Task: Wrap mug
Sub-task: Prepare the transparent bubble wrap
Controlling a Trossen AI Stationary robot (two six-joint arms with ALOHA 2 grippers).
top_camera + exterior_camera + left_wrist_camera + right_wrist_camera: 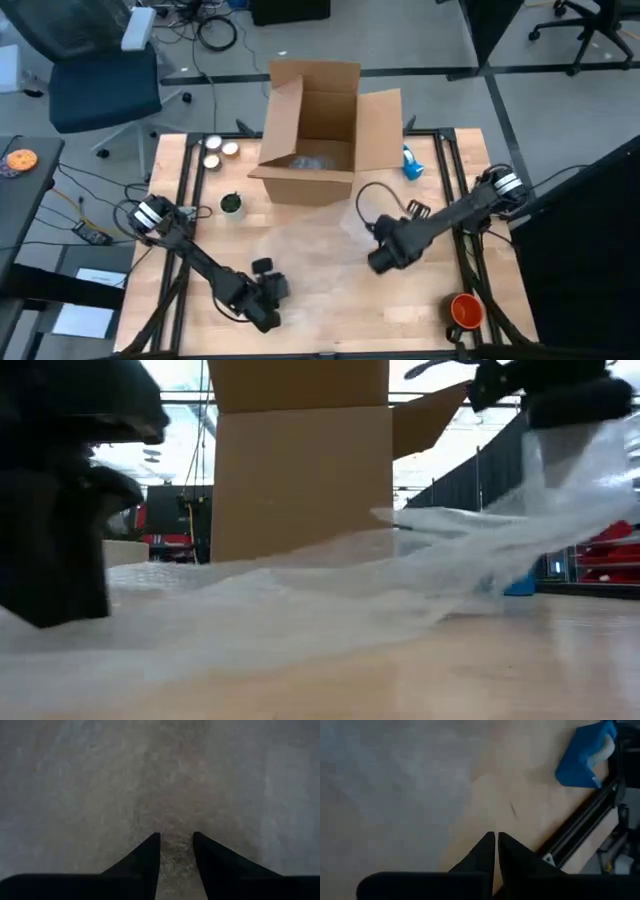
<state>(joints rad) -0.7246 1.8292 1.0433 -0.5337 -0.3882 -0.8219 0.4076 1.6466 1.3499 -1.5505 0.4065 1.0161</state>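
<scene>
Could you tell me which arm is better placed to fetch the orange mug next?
Probably the right: the right gripper is nearer the orange mug at the table's right front corner; the left gripper is farther away.

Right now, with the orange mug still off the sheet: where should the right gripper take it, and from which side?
Judging from the high view, the orange mug stands at the near right corner of the table, apart from the bubble wrap, its opening up. Probably best to come straight down and pinch the rim wall. Its handle cannot be made out. The right gripper is nearest; the left gripper is on the wrap.
</scene>
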